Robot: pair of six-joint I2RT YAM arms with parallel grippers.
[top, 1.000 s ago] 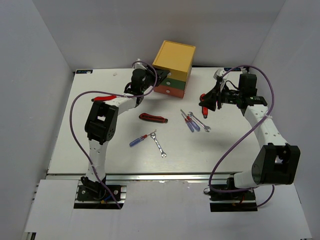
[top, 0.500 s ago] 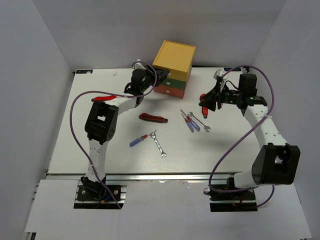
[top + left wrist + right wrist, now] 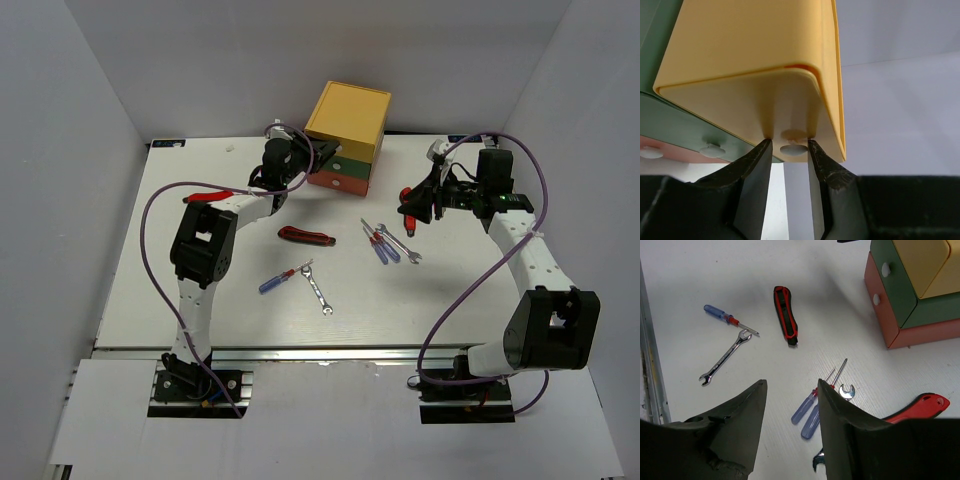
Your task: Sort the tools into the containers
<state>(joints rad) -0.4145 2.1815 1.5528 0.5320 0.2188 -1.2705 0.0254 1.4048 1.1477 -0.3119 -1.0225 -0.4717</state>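
Note:
The containers are three stacked drawers: yellow (image 3: 348,118) on top, green (image 3: 343,164) in the middle, orange-red (image 3: 339,183) at the bottom. My left gripper (image 3: 790,145) stands narrowly open with a finger on either side of the yellow drawer's white knob (image 3: 793,148); a thin gap shows on the knob's left. My right gripper (image 3: 791,390) hangs open and empty above two blue-handled screwdrivers (image 3: 810,410) and a wrench (image 3: 846,390). A red-and-black knife tool (image 3: 306,236), another blue screwdriver (image 3: 278,279) and a second wrench (image 3: 317,286) lie mid-table.
A red-handled tool (image 3: 918,408) lies on the table beneath my right gripper. The white knobs of the green drawer (image 3: 712,149) and the orange-red drawer (image 3: 650,152) show below my left fingers. White walls enclose the table on three sides.
My left gripper's jaws have narrowed around the yellow drawer's knob. The arms and the tools have barely moved.

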